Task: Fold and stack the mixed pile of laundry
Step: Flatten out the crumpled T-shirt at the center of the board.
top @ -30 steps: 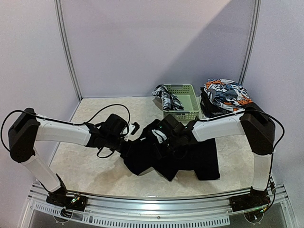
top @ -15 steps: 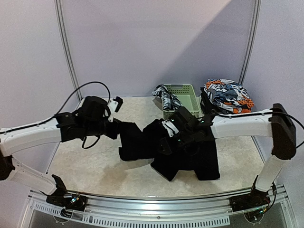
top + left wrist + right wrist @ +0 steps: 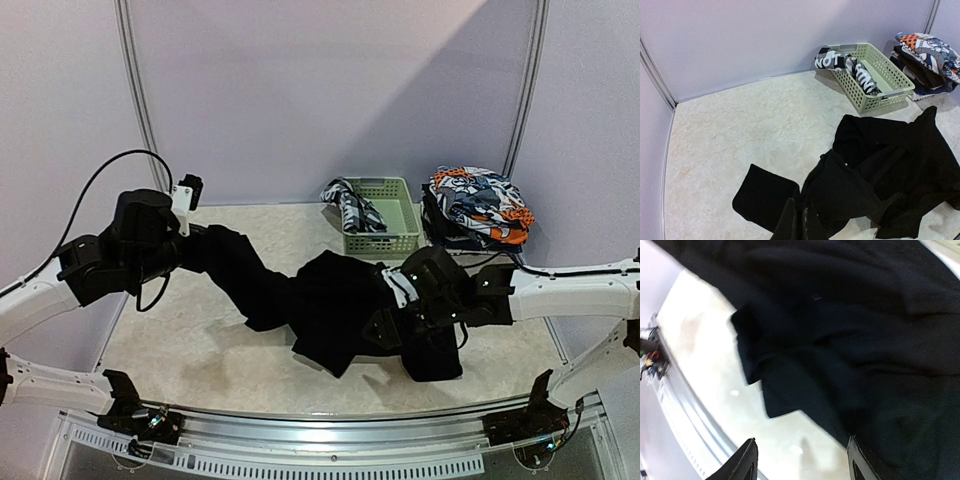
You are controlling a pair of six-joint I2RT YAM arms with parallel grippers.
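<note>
Spreading step: your left gripper [image 3: 799,220] is pinched on the black cloth [image 3: 330,300], stretched over the table [image 3: 190,350], while your right gripper [image 3: 801,440] gapes wide above it; next, probably take the opposite edge.

Top view: above-behind, down onto whole counter [image 3: 200,340]. Left wrist: raised, facing across toward basket [image 3: 880,102]. Right wrist: very close over black cloth [image 3: 850,315], seen in all three.
</note>
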